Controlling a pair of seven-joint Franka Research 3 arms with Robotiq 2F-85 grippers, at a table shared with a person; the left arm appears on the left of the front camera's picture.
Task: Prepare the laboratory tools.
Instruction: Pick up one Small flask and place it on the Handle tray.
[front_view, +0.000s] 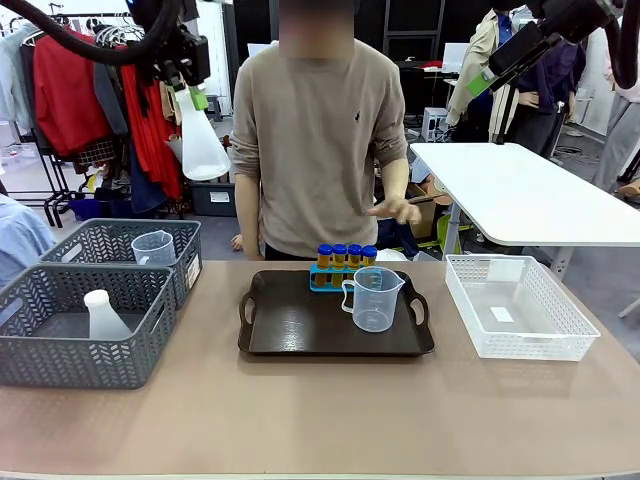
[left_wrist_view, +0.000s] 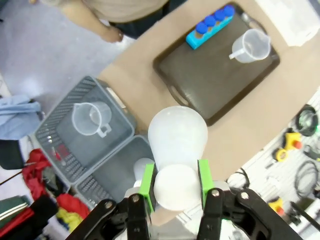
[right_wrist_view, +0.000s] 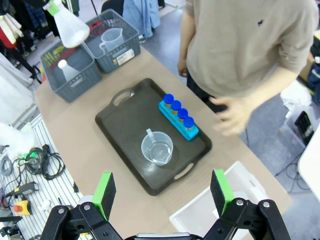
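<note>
My left claw (left_wrist_view: 175, 186) grips the conical flask (left_wrist_view: 177, 137) by its neck, upper left of the frame (right claw (right_wrist_view: 162, 192) spread wide), tray (front_view: 300, 335) centre.

Left end effector (left_wrist_view: 175, 187) clamped, right (right_wrist_view: 162, 192) agape

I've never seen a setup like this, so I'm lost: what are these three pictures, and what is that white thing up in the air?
Two robot arms share a table with a person. One camera looks across it; the others ride on the wrists. The left gripper holds a white conical flask by its neck, high above two grey baskets, which contain another flask and a beaker. The right gripper hangs open. A dark tray carries a clear beaker and a blue rack of capped tubes. A white basket stands beside it.
</note>
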